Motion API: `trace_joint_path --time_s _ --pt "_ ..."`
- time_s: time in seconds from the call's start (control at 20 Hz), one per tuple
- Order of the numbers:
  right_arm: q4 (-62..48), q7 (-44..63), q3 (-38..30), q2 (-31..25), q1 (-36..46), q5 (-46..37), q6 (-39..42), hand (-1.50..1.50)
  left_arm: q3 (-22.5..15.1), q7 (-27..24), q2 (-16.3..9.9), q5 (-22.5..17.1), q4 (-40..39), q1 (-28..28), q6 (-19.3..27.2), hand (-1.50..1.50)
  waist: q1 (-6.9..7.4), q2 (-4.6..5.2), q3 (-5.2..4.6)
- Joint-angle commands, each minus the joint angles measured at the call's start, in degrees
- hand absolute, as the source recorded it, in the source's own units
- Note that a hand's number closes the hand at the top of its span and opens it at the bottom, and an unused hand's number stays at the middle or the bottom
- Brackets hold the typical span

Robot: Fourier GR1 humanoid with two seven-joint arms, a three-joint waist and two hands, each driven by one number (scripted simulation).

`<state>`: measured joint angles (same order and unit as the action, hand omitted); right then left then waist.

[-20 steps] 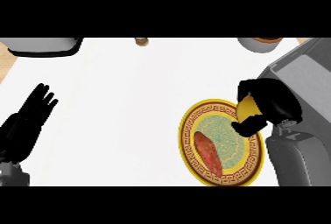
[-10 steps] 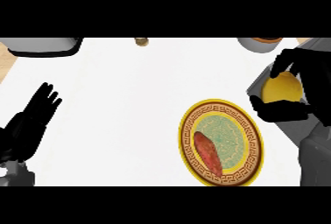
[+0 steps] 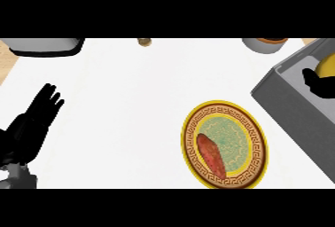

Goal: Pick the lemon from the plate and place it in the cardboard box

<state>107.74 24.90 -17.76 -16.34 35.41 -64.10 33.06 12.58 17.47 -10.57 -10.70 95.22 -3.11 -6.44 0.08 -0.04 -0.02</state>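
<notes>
**A:** At the lower left of the frame, what do you see?

**B:** The left hand, resting near the edge with its fingers straight and spread, holding nothing. It sits where it sat a second ago.

**A:** And moving right?

**B:** Bare white counter, then the plate at lower centre-right, yellow-rimmed with a patterned border. A reddish-brown piece of food lies on its left half. No lemon is on it.

**A:** So the lemon has left the plate?

**B:** Yes. A second ago the right hand was at the plate's upper right edge with the yellow fruit in it; half a second ago it was already raised clear. Now the right hand shows at the far right edge, over the opening of the grey cardboard box, well apart from the plate.

**A:** Where is the lemon?

**B:** The lemon is a yellow patch just above the dark fingers, inside the box's outline. The fingers look curled round it, though most of the hand is cut off by the frame.

**A:** What does that mean for the task?

**B:** Picking is done, I judge, and the carry nearly so. What remains is lowering and releasing into the box.
</notes>
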Motion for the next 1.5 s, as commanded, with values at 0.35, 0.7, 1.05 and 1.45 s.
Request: trace_joint_path --time_s 0.35,0.7,1.05,1.45 --pt "-21.4 -12.4 -5.3 -11.3 2.4 3.2 -11.3 1.50 0.7 -2.0 -0.5 -0.3 -1.2 1.8 -2.3 0.00 0.40 0.16 0.02" --pt "-34.9 -19.7 -4.3 -10.8 -1.1 1.9 -23.4 1.50 -1.4 2.7 1.7 -0.1 8.4 5.3 0.0 0.00 0.89 0.14 0.06" --pt "-46.8 -23.2 -7.9 -12.9 -1.8 7.4 -19.5 1.50 2.9 1.9 -1.9 -2.4 0.4 -1.5 -1.4 0.00 0.37 0.22 0.06" --pt "-60.1 -30.8 -9.1 -15.0 -1.5 9.5 -24.8 -1.50 0.5 -0.6 0.2 -1.1 0.9 2.3 -2.5 0.00 0.53 0.20 0.05"
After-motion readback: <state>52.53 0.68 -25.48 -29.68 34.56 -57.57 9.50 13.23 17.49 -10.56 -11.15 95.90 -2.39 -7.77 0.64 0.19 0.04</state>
